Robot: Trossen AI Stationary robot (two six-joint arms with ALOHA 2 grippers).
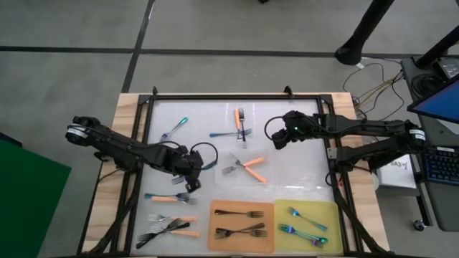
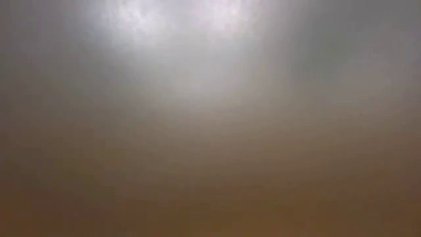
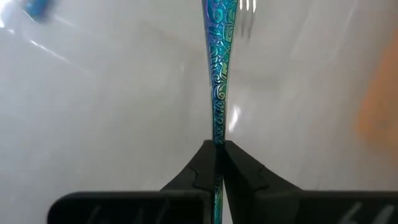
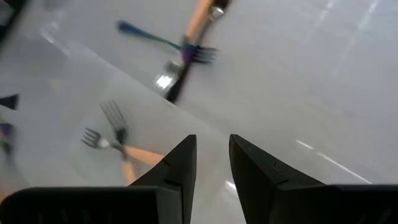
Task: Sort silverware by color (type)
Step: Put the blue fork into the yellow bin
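From above, a clear sheet (image 1: pixel 301 179) covers the wooden table (image 1: pixel 125 107) on grey floor. The left gripper (image 1: pixel 192 166) sits centre-left; the right gripper (image 1: pixel 278 136) hovers upper centre. Forks lie scattered; black forks (image 1: pixel 240 222) rest on the orange mat (image 1: pixel 215 244), iridescent ones on the yellow mat (image 1: pixel 333 211), bottom right. The low view is blurred. In the left wrist view, the fingers pinch an iridescent fork (image 3: pixel 217 74). In the right wrist view, the fingers stand narrowly apart, empty.

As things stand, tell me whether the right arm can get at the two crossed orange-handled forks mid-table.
Probably yes: the right end effector hangs open just beyond the orange-handled forks, nothing between them. The left end effector stands aside.
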